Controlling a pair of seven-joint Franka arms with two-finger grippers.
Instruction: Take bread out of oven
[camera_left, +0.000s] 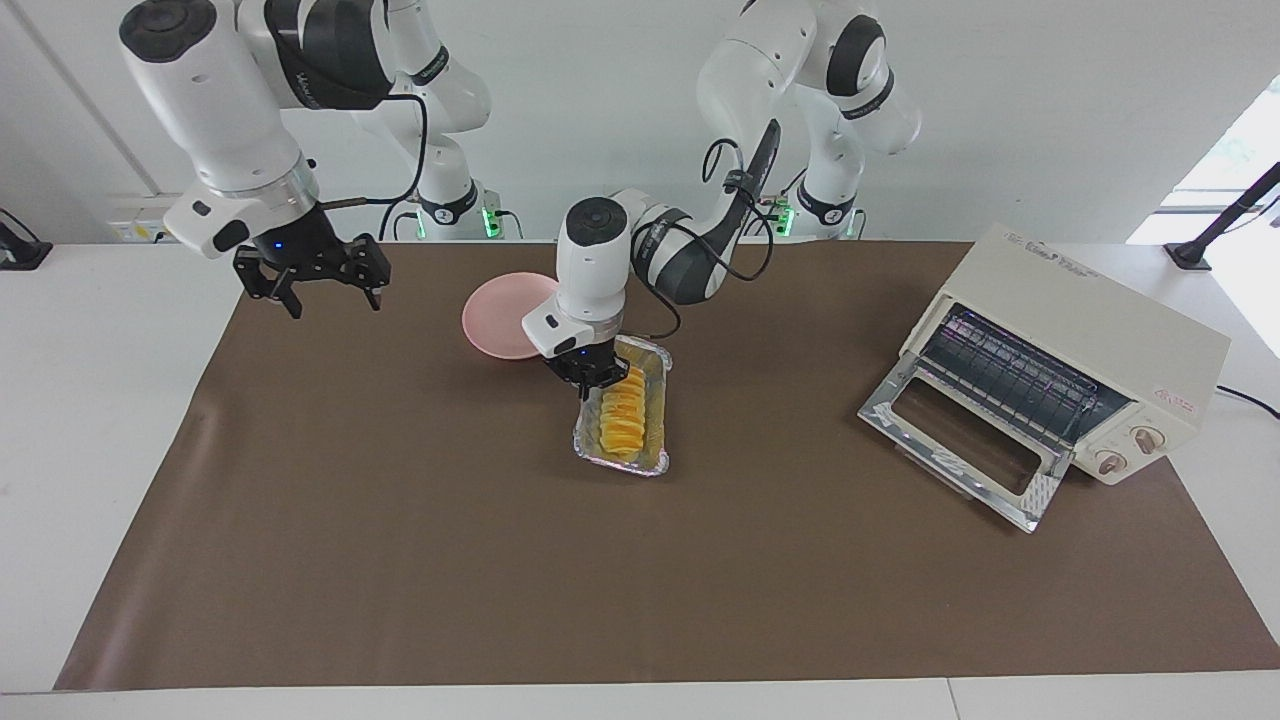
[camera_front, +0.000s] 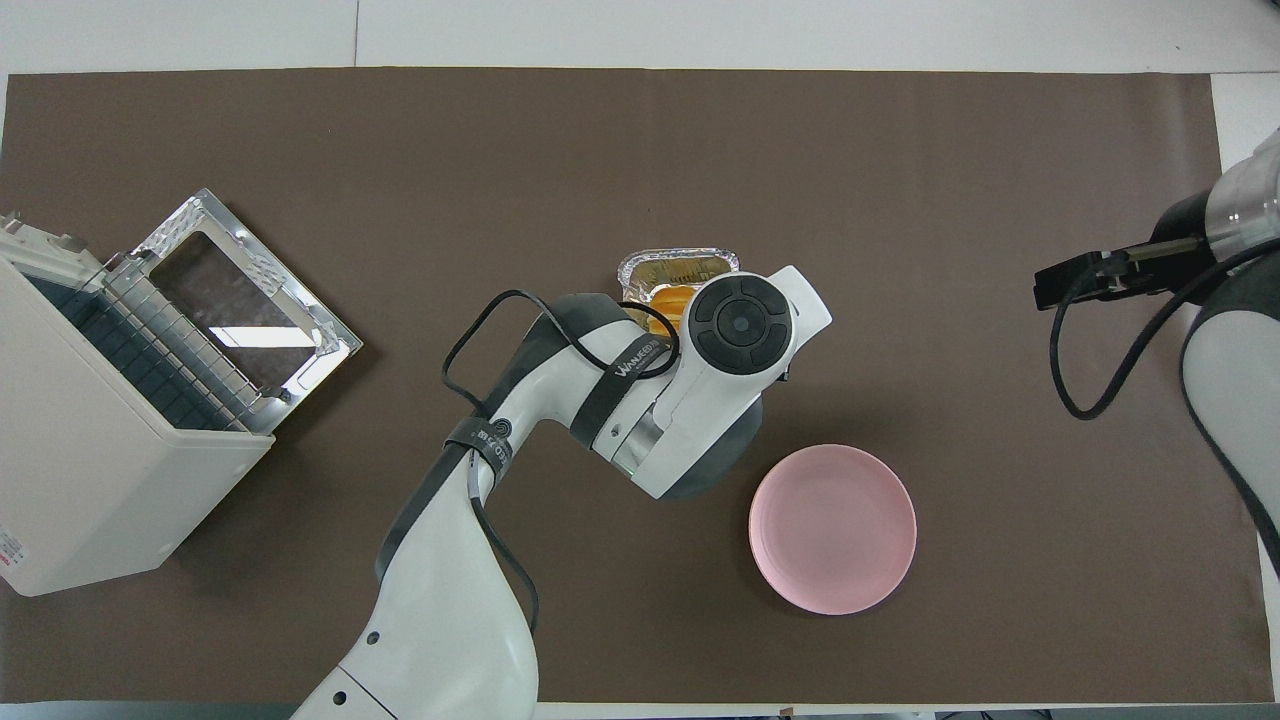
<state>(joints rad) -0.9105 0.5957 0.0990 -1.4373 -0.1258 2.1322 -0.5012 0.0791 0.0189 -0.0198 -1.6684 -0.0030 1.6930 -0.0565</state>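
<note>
Across the brown mat on the surface (camera_left: 400, 560), we see the oven (camera_left: 1090, 330) at the left arm's end, its glass door (camera_left: 960, 435) dropped open. Near the middle lies the pink plate (camera_left: 495, 312), and just beside it the foil tray (camera_left: 655, 400) with the bread (camera_left: 625, 415) lying in it. Our left claw (camera_left: 597, 385) is down at the bread's end nearer the robots; we cannot tell its grip. Our right claw (camera_left: 325, 292) moves, fingers spread and empty, above the mat's other end.
</note>
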